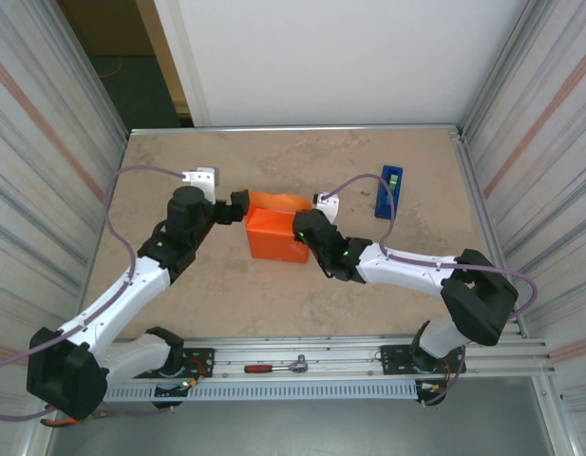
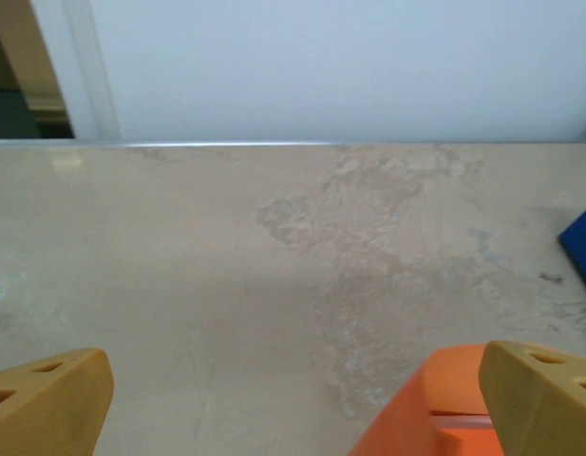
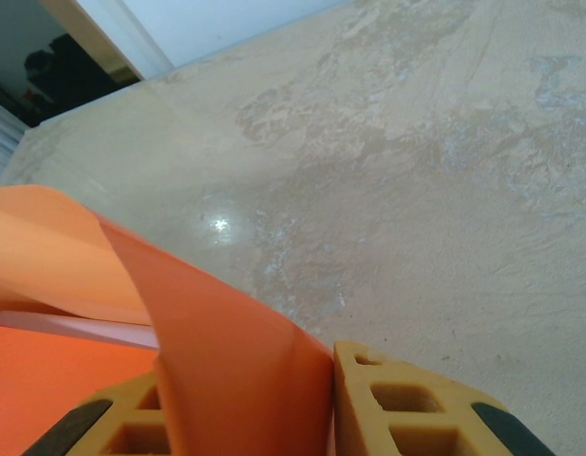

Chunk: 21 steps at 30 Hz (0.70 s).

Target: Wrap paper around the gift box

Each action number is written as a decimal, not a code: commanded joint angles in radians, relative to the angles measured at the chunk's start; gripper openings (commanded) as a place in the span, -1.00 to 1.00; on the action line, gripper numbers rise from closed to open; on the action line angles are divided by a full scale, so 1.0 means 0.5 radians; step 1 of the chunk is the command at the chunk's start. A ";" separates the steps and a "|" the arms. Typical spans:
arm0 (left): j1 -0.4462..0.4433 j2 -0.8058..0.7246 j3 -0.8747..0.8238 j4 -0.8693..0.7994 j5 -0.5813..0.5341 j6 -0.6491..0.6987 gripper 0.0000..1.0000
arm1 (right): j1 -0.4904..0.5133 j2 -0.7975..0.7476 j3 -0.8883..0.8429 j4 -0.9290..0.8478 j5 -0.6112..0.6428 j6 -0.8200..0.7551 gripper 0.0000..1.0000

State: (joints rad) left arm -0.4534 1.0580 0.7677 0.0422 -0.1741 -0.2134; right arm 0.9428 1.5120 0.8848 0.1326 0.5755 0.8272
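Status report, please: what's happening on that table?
Left hand open at the paper. Right hand pinching a paper flap. Blue dispenser clear, far right.

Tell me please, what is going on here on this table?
Two robot arms are wrapping something in orange paper in the middle of the table. The paper is folded over into a boxy package. The right hand pinches a raised flap of the paper between its fingers. The left hand is wide open at the package's left side and holds nothing. A blue tape dispenser lies apart, to the right, and nothing touches it.
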 commanded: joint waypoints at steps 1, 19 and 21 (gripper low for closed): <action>0.005 -0.069 -0.065 0.092 0.207 -0.046 0.98 | 0.017 0.084 -0.092 -0.291 -0.100 -0.001 -0.46; -0.104 0.435 -0.072 0.302 0.405 -0.118 0.67 | -0.002 0.096 -0.054 -0.321 -0.138 -0.022 -0.46; -0.108 0.448 -0.087 0.340 0.393 -0.130 0.64 | -0.006 0.096 -0.048 -0.320 -0.141 -0.025 -0.46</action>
State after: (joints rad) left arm -0.5018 1.2793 0.6937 0.1589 0.0082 -0.2756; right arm 0.9405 1.5124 0.8856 0.1318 0.5713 0.8272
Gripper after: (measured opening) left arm 0.827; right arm 0.270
